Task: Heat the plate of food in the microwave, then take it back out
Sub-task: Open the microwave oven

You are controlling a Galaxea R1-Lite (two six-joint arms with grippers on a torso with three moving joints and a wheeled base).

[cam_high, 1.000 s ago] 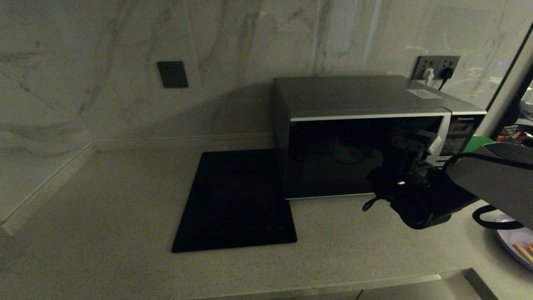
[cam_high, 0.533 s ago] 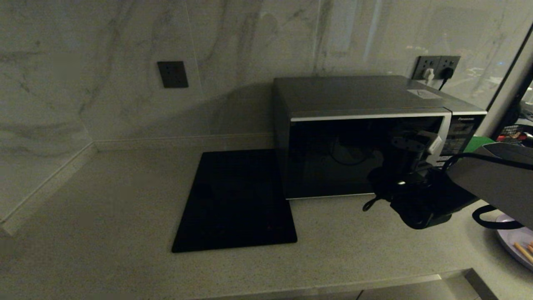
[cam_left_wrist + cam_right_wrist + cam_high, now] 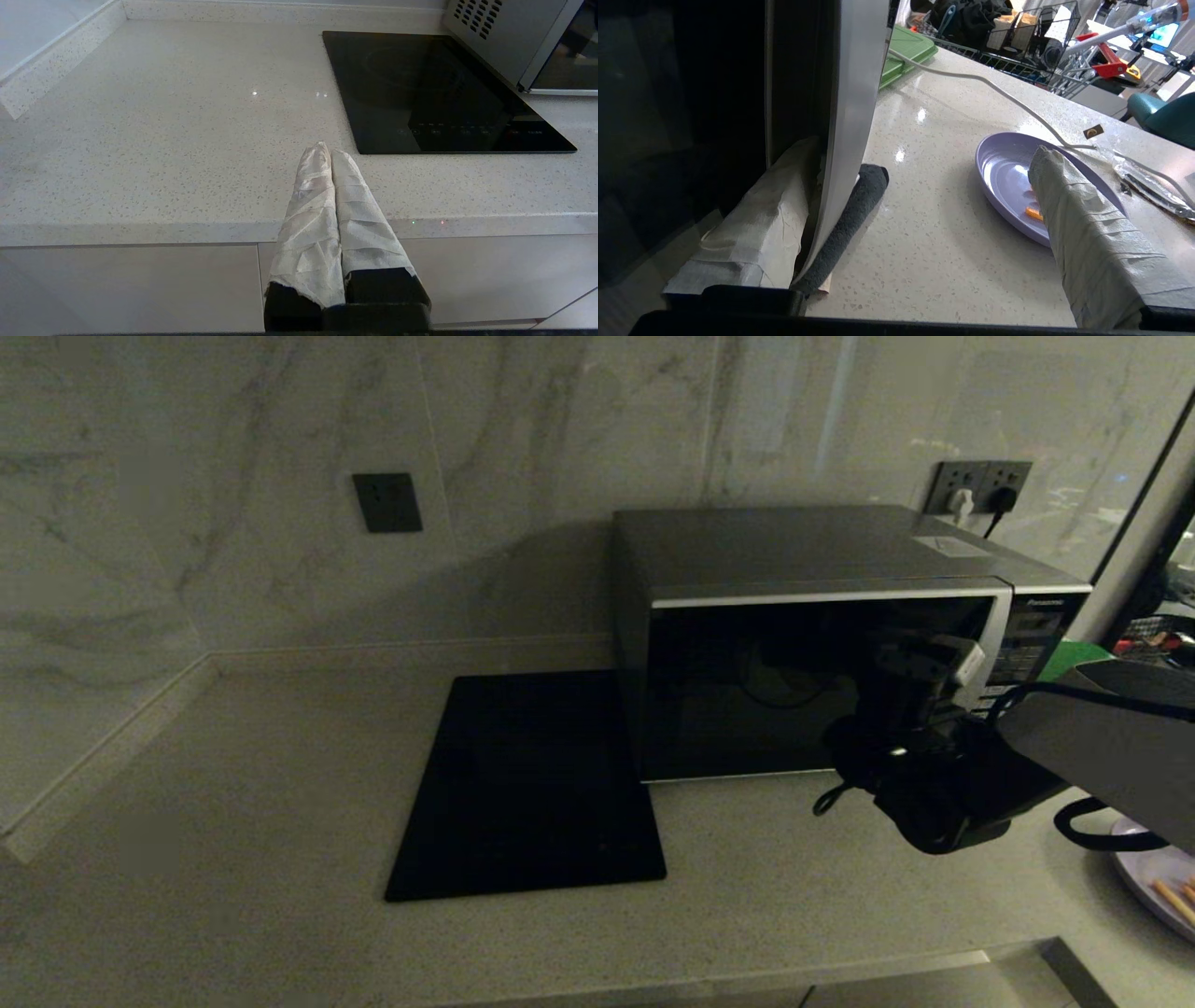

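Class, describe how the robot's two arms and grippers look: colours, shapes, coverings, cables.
The left gripper has two tapered fingers wrapped in wrinkled whitish tape on a black base. The right gripper's fingers wear the same pale wrap. In the head view, the right arm has a grey shell, a black wrist and looping black cables.

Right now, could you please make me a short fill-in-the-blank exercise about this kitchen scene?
1. The microwave door is ____.
2. The purple plate sits on the ____.
3. The right gripper has one finger behind the door ____.
4. The left gripper is ____.

Answers: closed; counter; handle; shut
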